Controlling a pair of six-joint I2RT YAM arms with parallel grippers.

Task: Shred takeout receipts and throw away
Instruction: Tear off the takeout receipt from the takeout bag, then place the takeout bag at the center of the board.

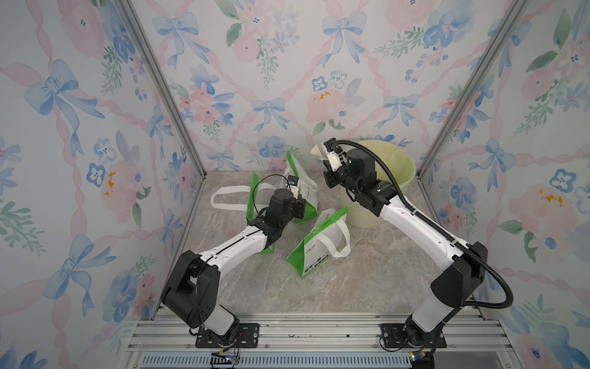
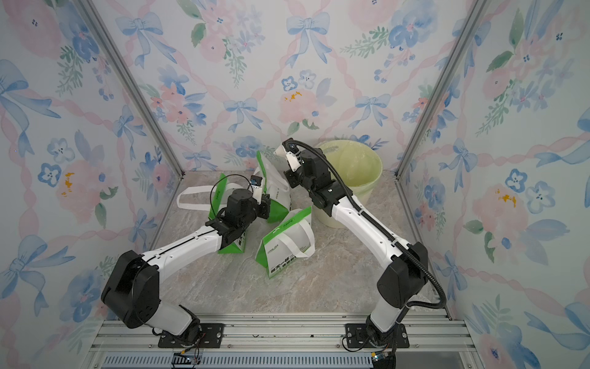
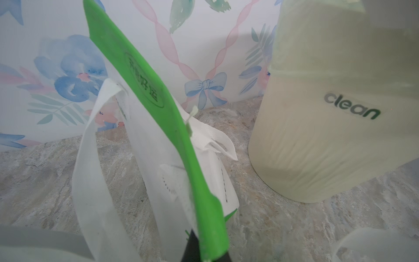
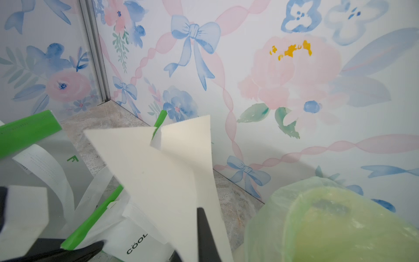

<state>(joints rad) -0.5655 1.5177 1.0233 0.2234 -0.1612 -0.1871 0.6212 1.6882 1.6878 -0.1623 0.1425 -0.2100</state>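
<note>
My right gripper (image 1: 329,147) (image 4: 200,212) is shut on a white takeout receipt (image 1: 317,150) (image 2: 280,149) (image 4: 163,167). It holds the paper in the air beside the rim of the pale green bin (image 1: 396,179) (image 4: 340,226). In the right wrist view the receipt stands up in two pointed flaps with a notch between them. My left gripper (image 1: 299,207) (image 3: 195,236) is low among the bags, shut on the green side edge of a green-and-white bag (image 1: 303,188) (image 3: 145,95). I cannot tell whether the paper is torn or folded.
Two more green-and-white bags lie on the marble floor, one at the left (image 1: 255,195) and one in front (image 1: 319,246), with white loop handles (image 1: 223,198) spread out. The lined bin (image 2: 354,172) (image 3: 328,140) stands at the back right corner. Floral walls enclose three sides.
</note>
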